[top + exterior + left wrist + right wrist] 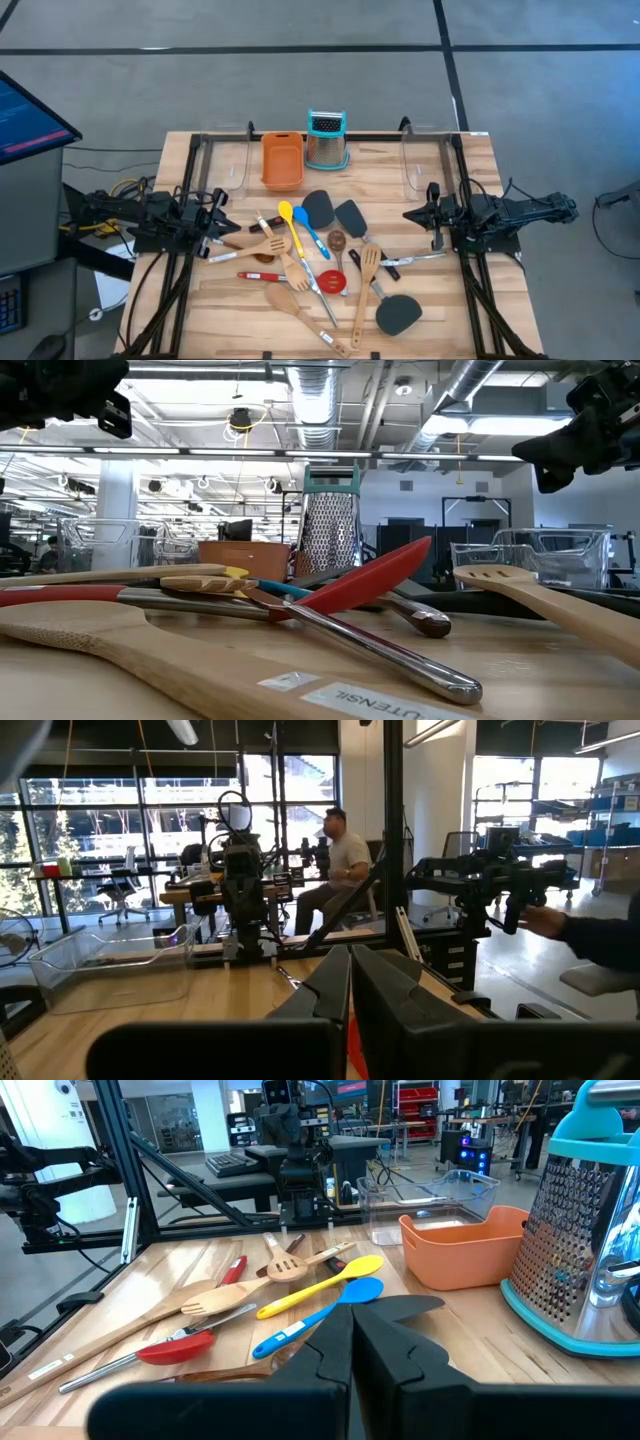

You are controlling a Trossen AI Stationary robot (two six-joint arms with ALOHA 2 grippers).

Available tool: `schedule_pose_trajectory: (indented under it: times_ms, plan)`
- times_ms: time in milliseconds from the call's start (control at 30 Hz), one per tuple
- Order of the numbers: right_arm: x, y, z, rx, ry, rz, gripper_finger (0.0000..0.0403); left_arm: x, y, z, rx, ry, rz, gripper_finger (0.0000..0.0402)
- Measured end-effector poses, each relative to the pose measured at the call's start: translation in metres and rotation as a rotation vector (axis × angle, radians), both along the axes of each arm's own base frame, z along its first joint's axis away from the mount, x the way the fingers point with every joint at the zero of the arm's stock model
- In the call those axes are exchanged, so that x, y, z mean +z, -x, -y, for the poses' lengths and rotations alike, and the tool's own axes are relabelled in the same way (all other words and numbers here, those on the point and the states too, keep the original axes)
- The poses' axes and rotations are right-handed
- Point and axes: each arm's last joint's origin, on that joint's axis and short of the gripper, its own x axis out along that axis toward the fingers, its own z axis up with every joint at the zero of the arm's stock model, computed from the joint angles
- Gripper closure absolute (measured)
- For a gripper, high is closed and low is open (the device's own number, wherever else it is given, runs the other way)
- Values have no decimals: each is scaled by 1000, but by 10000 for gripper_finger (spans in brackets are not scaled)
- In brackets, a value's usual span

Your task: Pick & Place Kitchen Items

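Several long-handled kitchen items lie in a loose, overlapping pile at the table's middle (320,270). Among them are a yellow spoon (320,1290), a blue spoon (318,1316), a red spoon (372,580), wooden spoons and slotted spatulas (285,1266), black turners (398,313) and steel-handled tools (385,652). My left gripper (228,228) waits shut at the table's left side, above the surface and beside the pile. My right gripper (408,215) waits shut at the right side. In the wrist views the left gripper (350,990) and the right gripper (352,1342) show joined fingers with nothing between them.
An orange tray (282,160) and a steel grater with a teal top (327,140) stand at the far edge. Clear bins (420,165) sit beside them at far left and far right. A monitor (25,115) stands off the table's left. People (340,860) are in the room beyond.
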Motion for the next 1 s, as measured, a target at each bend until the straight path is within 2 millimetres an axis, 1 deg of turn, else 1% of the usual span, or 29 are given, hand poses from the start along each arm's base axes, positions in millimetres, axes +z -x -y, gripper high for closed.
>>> schedule_pose_trajectory:
  times_ms: [1000]
  plan:
    - [0,0,0,-1,0,1,403,3,0,-1,23,10,26,400]
